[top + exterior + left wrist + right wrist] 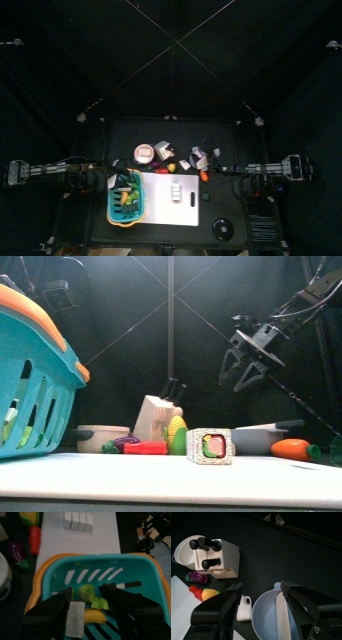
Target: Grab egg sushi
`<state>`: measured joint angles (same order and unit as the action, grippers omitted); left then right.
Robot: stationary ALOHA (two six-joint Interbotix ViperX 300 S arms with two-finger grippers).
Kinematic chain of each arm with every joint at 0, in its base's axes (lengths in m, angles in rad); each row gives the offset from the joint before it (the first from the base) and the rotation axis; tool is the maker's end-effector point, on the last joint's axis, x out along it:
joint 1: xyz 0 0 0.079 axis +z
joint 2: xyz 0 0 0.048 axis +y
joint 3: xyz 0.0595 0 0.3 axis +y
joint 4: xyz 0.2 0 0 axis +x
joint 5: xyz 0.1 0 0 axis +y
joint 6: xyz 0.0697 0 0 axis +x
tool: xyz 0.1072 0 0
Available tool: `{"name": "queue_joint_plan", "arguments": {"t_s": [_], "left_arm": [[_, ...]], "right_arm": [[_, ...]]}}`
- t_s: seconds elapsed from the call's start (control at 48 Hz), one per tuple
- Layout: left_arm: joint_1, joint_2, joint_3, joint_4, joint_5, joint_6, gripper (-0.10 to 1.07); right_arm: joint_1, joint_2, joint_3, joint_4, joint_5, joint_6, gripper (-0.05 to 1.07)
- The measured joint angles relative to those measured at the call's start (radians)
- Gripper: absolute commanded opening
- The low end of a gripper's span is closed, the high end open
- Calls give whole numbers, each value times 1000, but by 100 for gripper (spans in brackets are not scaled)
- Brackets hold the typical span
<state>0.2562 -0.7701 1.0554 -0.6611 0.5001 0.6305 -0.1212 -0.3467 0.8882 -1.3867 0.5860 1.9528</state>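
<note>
No readable text, labels or numbers anywhere.

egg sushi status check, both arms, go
Left tool open, over the teal basket, empty. Right tool open, raised, empty. Egg sushi upright on the white cutting board, untouched. Nothing blocking it.

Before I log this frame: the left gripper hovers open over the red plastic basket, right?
Not quite: the plastic basket is teal with an orange rim, not red. The left wrist view shows the left gripper open above it.
</note>
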Motion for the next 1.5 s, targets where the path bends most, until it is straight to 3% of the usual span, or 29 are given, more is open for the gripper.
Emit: {"name": "queue_joint_plan", "arguments": {"t_s": [0.271,0.5,0.75,1.125,1.312,1.5], "left_arm": [[75,52,-78,152,-184,3,88],[172,195,-144,176,-249,0,88],[216,327,-204,221,-192,3,88],[245,552,-288,400,-95,2,89],[249,626,-310,505,-54,2,91],[250,673,-325,522,-28,0,97]], "right_arm": [[-6,2,2,0,0,-3,94],[-6,2,2,-5,2,-2,94],[-6,0,3,-6,2,-3,94],[-9,0,3,-6,0,-3,94],[-9,0,3,-6,-2,-3,94],[-8,0,3,-6,0,-3,94]]}}
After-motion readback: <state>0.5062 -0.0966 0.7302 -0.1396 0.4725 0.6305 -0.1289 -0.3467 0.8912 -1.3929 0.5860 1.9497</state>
